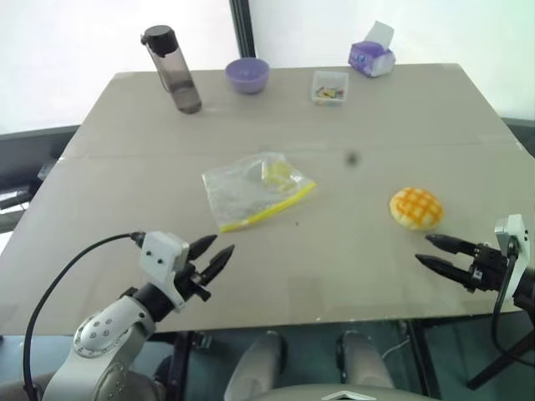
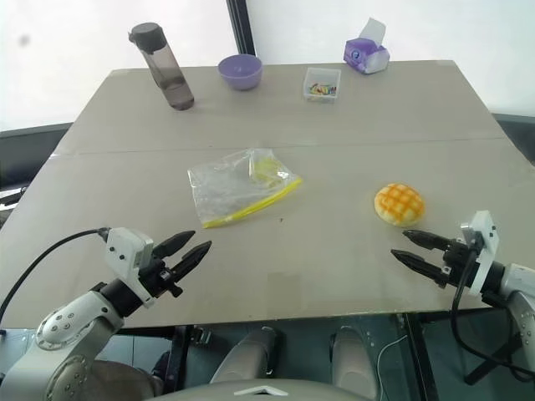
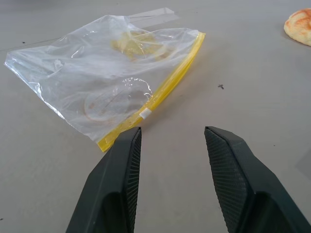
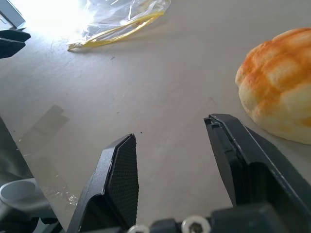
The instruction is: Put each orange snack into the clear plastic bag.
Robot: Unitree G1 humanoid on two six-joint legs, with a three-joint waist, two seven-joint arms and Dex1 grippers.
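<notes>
Both my grippers, left (image 1: 215, 255) and right (image 1: 435, 252), hovered empty with fingers apart; the round criss-crossed orange bun (image 1: 416, 208) lay unbagged at three o'clock of the crinkly clear zip bag (image 1: 255, 190), everything left to do.

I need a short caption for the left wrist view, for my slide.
Open left tool facing the yellow seal of the clear plastic bag lying on the table.
</notes>
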